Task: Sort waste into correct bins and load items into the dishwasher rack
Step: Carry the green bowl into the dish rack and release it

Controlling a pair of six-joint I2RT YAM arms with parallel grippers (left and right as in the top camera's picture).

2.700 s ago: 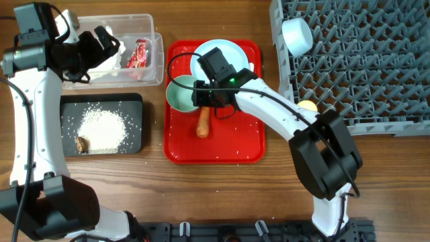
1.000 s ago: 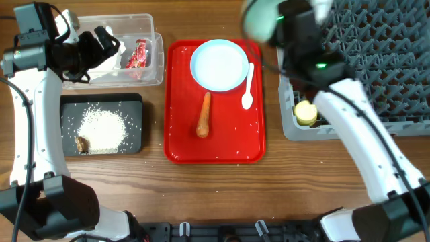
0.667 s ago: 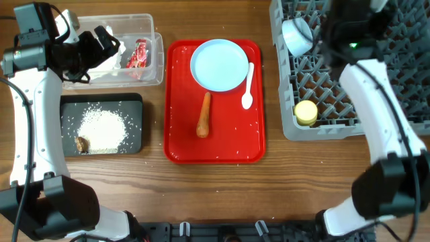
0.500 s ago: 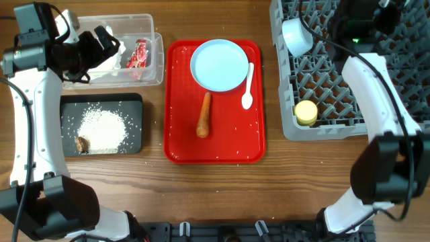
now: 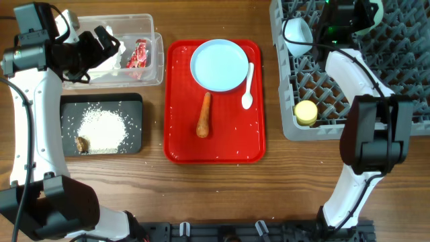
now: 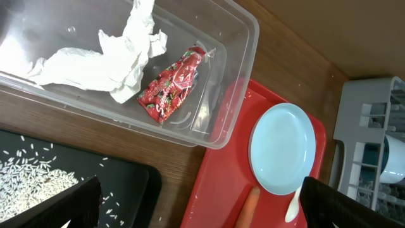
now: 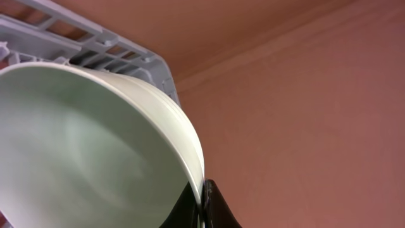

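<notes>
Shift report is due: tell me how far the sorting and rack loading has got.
Done: tissue and red wrapper in the clear tub; rice and brown lump on the black tray; bluish-white bowl and yellow cup in the rack. In hand: the right gripper holds the mint bowl over the rack. Left: carrot, plate and spoon lie on the red tray.
</notes>
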